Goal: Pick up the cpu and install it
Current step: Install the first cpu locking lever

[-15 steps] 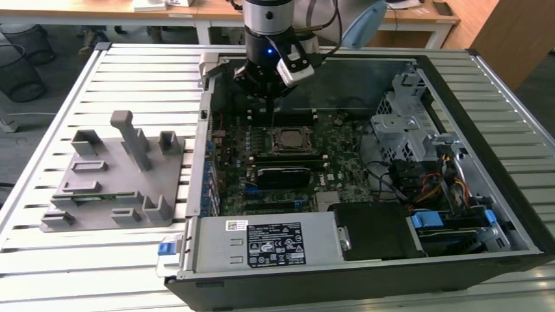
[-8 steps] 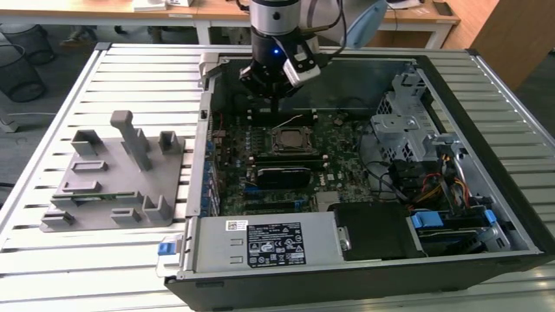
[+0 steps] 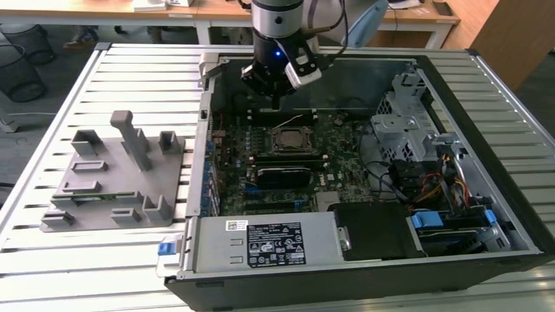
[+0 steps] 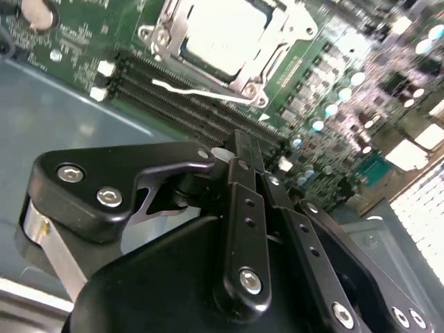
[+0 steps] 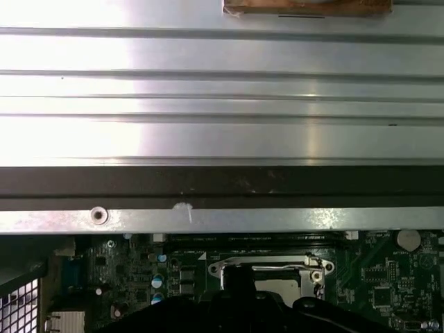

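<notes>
Closest in, in the second wrist view, the gripper [image 4: 239, 142] is showing its two black fingers drawn together to a narrow tip with nothing between them, so it is carrying nothing. In the exterior view the gripper [image 3: 274, 101] is hanging over the open computer case [image 3: 520, 214], just beside the socket and not touching the board.

Just beyond the fingertips the cpu [image 4: 222, 31] is lying flat and square inside the metal socket frame [image 4: 163, 35], silver-white top facing up. The exterior view is showing the same thing – the cpu [image 3: 290, 140] sitting in the middle of the motherboard. A thin wire lever [image 4: 201, 90] is standing raised from the frame; it is not latched.

Judging from this, the pick-up and the placing are looking done and the work is sitting at its seating stage. What is left calls for care – a straight, light touch with no sideways push on the chip.

Farther off, the grey fixture [image 3: 113, 188] is standing on the slatted table [image 3: 139, 71], close beside the case.
</notes>
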Controlling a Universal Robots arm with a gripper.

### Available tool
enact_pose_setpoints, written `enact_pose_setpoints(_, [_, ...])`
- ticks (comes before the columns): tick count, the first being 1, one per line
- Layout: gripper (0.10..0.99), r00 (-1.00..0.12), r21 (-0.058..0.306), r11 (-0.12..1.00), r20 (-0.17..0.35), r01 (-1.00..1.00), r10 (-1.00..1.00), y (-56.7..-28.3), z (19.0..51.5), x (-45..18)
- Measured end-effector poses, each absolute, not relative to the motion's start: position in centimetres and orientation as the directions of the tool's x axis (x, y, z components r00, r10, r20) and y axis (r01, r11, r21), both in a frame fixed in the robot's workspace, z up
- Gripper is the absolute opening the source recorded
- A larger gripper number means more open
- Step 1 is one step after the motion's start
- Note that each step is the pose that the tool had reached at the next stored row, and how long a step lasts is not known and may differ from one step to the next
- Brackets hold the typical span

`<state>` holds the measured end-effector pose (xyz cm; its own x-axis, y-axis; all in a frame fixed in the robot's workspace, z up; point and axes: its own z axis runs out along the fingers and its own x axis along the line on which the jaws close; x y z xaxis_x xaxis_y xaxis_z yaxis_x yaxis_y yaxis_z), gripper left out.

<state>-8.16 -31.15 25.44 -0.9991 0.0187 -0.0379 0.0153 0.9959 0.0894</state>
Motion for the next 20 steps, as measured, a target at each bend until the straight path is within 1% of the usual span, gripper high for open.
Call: enact_pose_setpoints(20, [0.106, -0.999, 0.089, 0.996, -0.038, 0.020, 0.023, -31.2, 23.9, -6.3])
